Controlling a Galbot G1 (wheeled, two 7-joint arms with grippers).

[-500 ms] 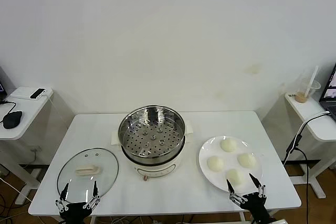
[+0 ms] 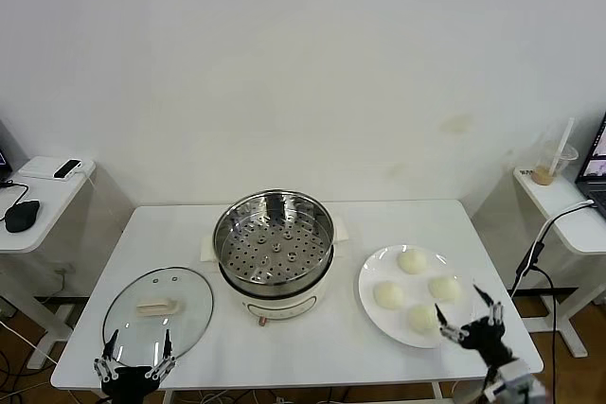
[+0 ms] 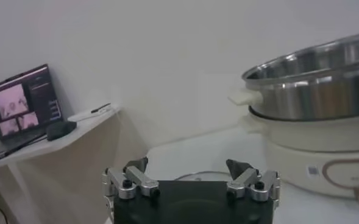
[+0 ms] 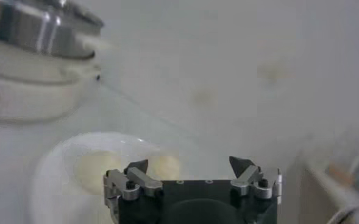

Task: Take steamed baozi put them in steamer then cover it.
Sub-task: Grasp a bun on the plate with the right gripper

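Four cream-white baozi (image 2: 414, 289) lie on a white plate (image 2: 371, 307) at the table's right. The shiny steamer (image 2: 274, 237) stands empty on its cream pot base at the table's middle; it also shows in the left wrist view (image 3: 316, 79). The glass cover (image 2: 158, 307) with its cream handle lies flat at the front left. My right gripper (image 2: 468, 314) is open and empty, just right of the plate's front edge; its wrist view (image 4: 189, 164) shows baozi (image 4: 94, 170) beyond the jaws. My left gripper (image 2: 133, 352) is open and empty at the cover's near rim.
The pot's cream handle sticks out at the steamer's left side. Side tables stand at both sides: the left one holds a mouse (image 2: 21, 215) and a phone, the right one a plastic cup with a straw (image 2: 549, 163). A black cable (image 2: 535, 257) hangs at the right.
My right gripper has risen and moved right and away, from the plate's front edge to its right side. My left gripper has barely moved.
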